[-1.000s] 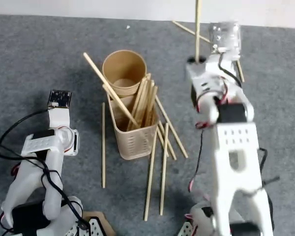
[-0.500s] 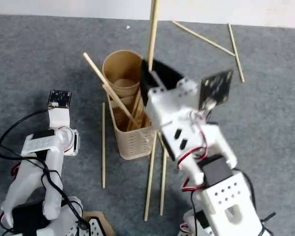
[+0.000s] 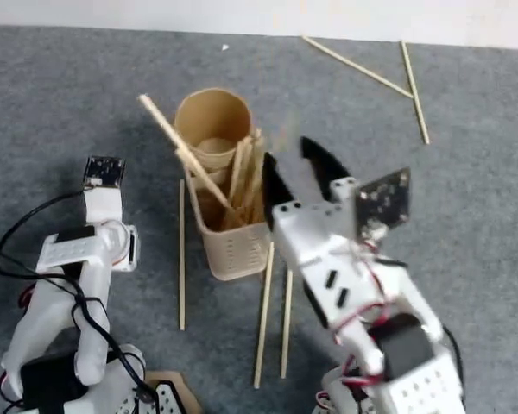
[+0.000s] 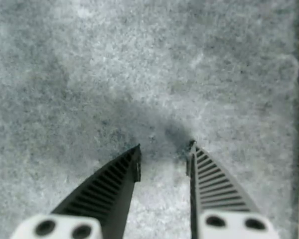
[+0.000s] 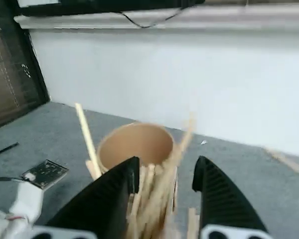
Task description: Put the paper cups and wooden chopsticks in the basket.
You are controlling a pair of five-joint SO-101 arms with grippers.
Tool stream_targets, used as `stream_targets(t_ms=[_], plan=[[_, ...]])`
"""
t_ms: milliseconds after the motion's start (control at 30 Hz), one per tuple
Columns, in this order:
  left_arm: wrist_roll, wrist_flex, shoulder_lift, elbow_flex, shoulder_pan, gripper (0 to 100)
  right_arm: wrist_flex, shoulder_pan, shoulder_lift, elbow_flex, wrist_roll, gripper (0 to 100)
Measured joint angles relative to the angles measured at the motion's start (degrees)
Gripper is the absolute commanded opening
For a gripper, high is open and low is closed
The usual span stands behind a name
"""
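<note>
Grey carpet point(image 3: 69, 86), white wall point(image 5: 164, 74) w/ dark blinds point(image 5: 5, 74) beside.

The right tool point(image 3: 285, 148) covers part of the basket's point(image 3: 233, 254) rim, and the chopsticks point(image 5: 162, 179) inside it look blurred.

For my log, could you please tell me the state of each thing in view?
Basket: upright, holding chopsticks.
Paper cup: mouth up, at the basket's far end.
Loose chopsticks: lying flat on the carpet.
Left gripper: open, empty.
Right gripper: open, empty, beside the basket.
</note>
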Motion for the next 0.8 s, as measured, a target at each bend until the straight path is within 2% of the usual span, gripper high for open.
stream_targets(t_ms=[100,200,300,400,600,700,800], plan=[[0.0,1.67,0.0,-4.13,0.0,18,7.56,4.4,-1.05,-6.15,1.32,18.4],[0.0,7.65,0.09,-10.64,0.0,19,9.67,11.34,-1.85,-8.18,1.58,18.4],[0.0,16.7,0.09,-21.19,0.0,19,10.11,17.41,-1.85,-5.54,1.58,18.4],[0.0,29.1,0.44,-36.31,1.05,19,10.46,21.45,-1.32,1.23,1.76,18.4],[0.26,56.97,0.44,-71.12,10.64,21,10.46,22.42,-1.23,18.2,5.63,18.3],[3.69,61.71,0.26,-79.03,14.24,29,10.46,22.51,-1.23,24.09,6.33,18.3],[7.12,62.68,0.35,-80.18,16.88,29,8.79,22.42,-1.14,28.22,6.51,18.3]])
